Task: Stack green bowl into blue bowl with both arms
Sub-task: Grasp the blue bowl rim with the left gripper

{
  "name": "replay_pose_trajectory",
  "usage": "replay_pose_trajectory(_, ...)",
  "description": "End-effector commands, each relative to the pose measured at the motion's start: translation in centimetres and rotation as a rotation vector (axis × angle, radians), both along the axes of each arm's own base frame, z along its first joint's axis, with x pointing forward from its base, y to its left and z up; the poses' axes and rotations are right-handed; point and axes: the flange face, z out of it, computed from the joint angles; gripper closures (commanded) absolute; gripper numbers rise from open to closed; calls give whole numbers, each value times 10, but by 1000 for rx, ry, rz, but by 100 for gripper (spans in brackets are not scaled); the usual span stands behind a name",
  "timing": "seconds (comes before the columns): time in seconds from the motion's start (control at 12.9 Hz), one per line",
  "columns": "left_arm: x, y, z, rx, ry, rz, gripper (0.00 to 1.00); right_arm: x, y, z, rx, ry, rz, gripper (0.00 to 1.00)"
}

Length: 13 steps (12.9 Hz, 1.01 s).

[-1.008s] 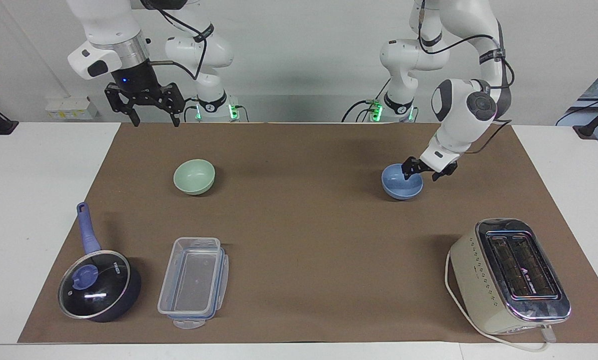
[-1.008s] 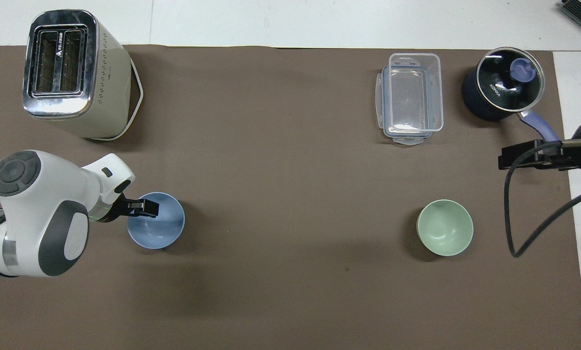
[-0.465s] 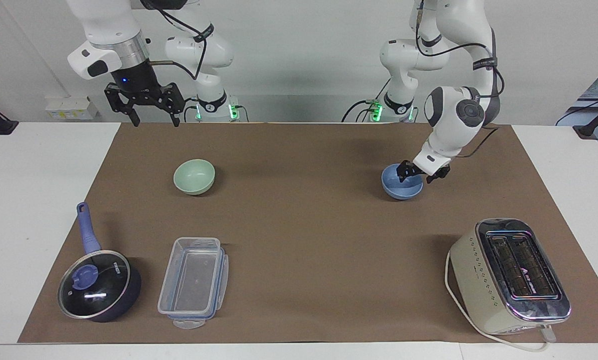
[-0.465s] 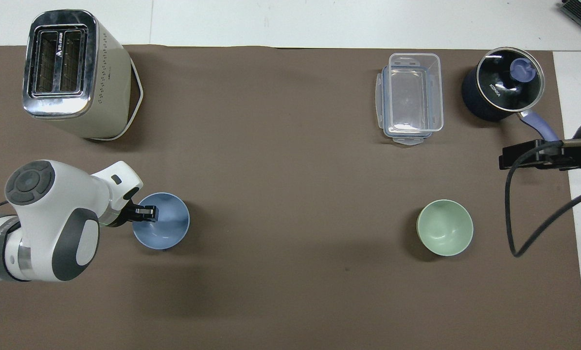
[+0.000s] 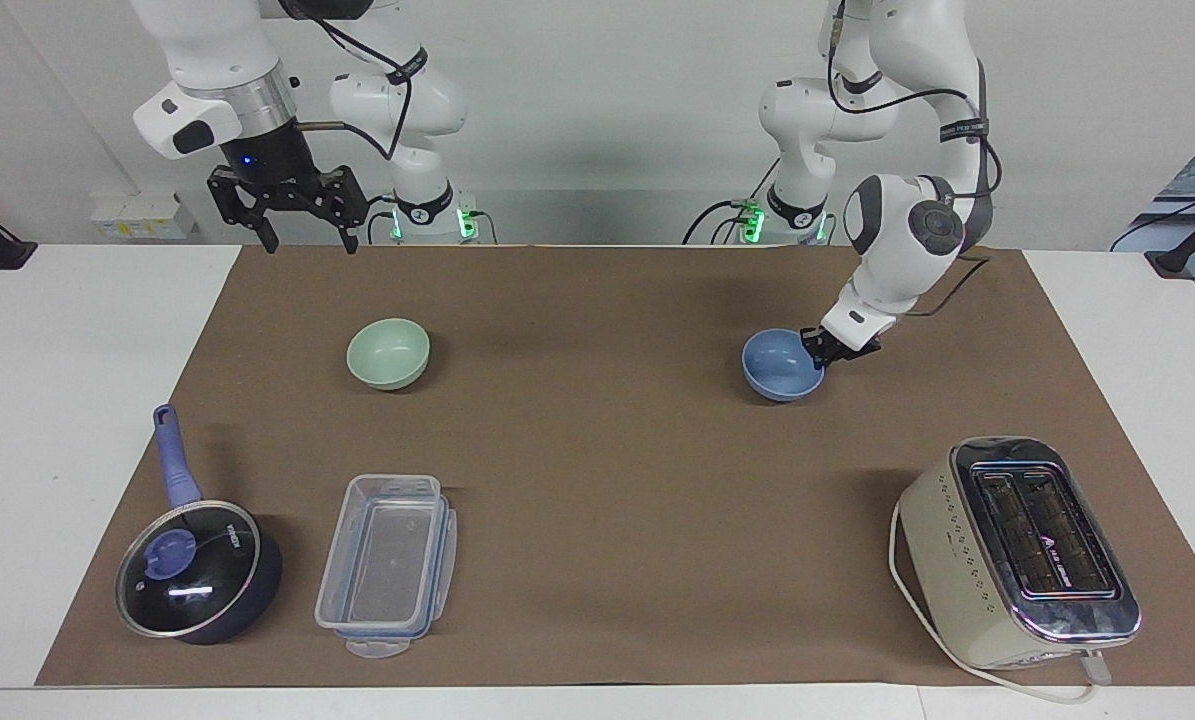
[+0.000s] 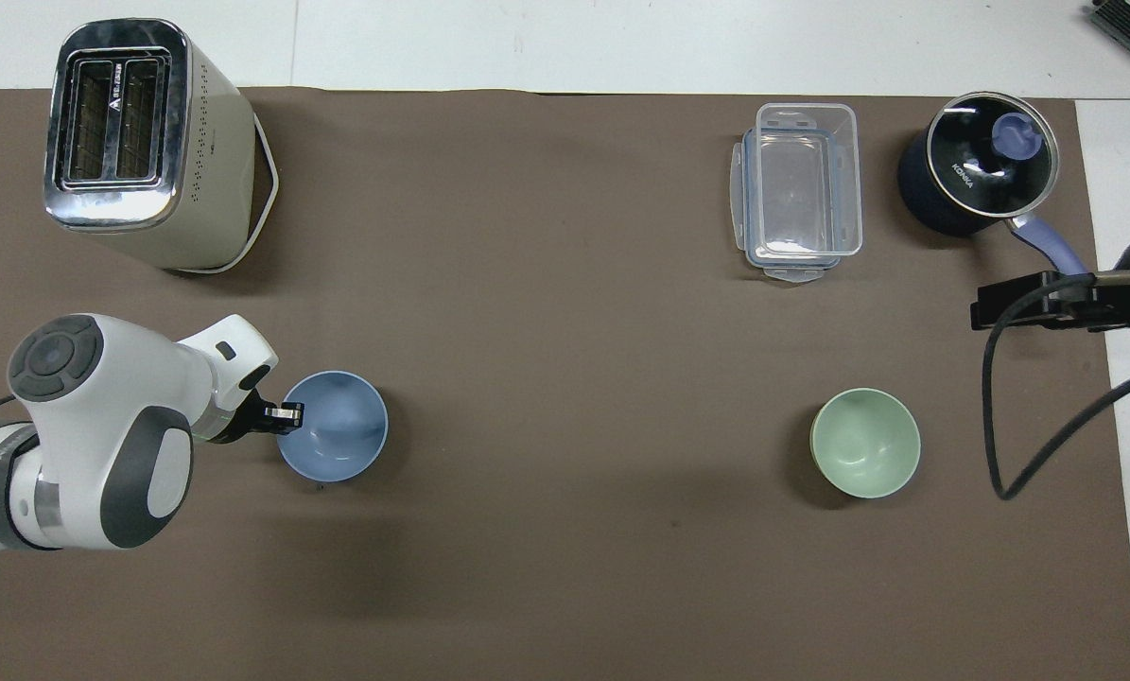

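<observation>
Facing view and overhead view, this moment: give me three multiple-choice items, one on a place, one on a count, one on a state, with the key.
1. What does the cream two-slot toaster share its end of the table with?
A. the glossy periwinkle-blue bowl
B. the pale mint-green bowl
C. the clear plastic container

2. How many bowls are on the brown mat?
A. one
B. two
C. three

3. The left gripper is
A. open above the toaster
B. shut on the blue bowl's rim
C. holding the dark lidded saucepan

Key: 1 A, both sit toward the left arm's end. 2 B, one blue, one green. 3 B, its fingertips pinch the rim; the right gripper waits open, raised.
</observation>
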Motion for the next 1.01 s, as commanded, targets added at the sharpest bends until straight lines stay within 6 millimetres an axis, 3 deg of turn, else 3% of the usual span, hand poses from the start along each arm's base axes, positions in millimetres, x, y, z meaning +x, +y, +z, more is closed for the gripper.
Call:
replay_pose_trajectory(0.0,3,1,12,-23,-5,-1,100,-8,-5,1,0,6,12,0)
replay_pose_trajectory(0.39,18,-2,57,-47,13,-2,100,-8,-5,1,0,6,14,0)
replay_pose_trajectory(0.7,33,-12,116,-60,-3,-30,100,-8,-10,1,0,6,5,0)
replay_pose_trajectory(0.93,30,-28,122,-86,12,-46,100,-7,-11,0,0,3,3,0)
